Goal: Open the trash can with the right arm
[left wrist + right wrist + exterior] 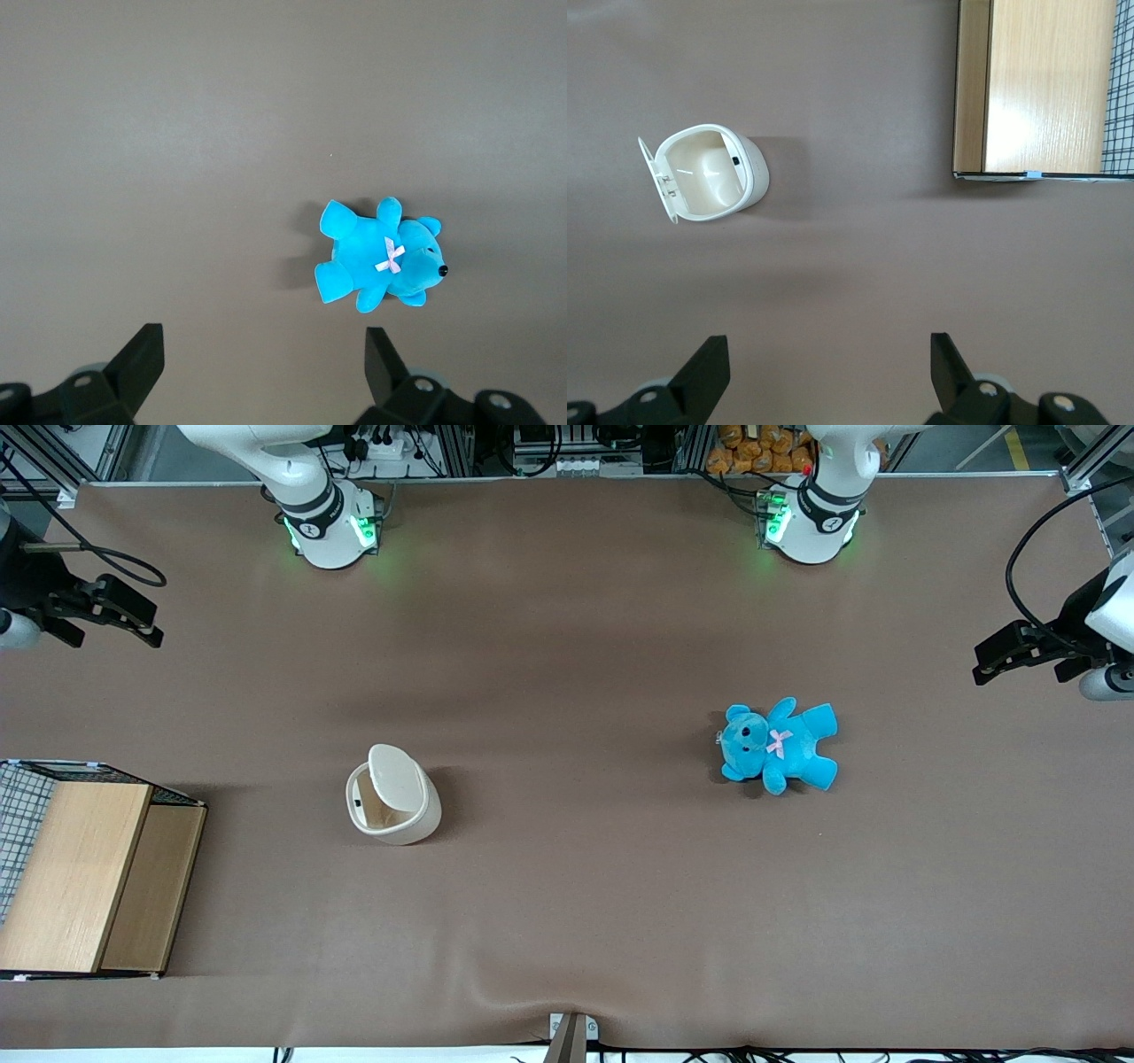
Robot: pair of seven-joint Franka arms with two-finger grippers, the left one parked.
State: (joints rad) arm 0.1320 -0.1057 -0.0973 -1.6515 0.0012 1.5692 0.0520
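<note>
The cream-white trash can (pixel 394 797) stands on the brown table, between the wooden box and the blue teddy. Its hinged lid (pixel 396 774) is swung up and the hollow inside shows. In the right wrist view the trash can (pixel 713 173) shows its open mouth, with the lid (pixel 658 181) standing at its rim. My right gripper (pixel 146 627) hangs high over the working arm's end of the table, farther from the front camera than the can and well apart from it. In the right wrist view the gripper (pixel 830 350) is open with nothing between its fingers.
A wooden box with wire mesh (pixel 80 868) sits at the working arm's end of the table, nearer the front camera; it also shows in the right wrist view (pixel 1045 84). A blue teddy (pixel 778 746) lies toward the parked arm's end and shows in the left wrist view (pixel 381 261).
</note>
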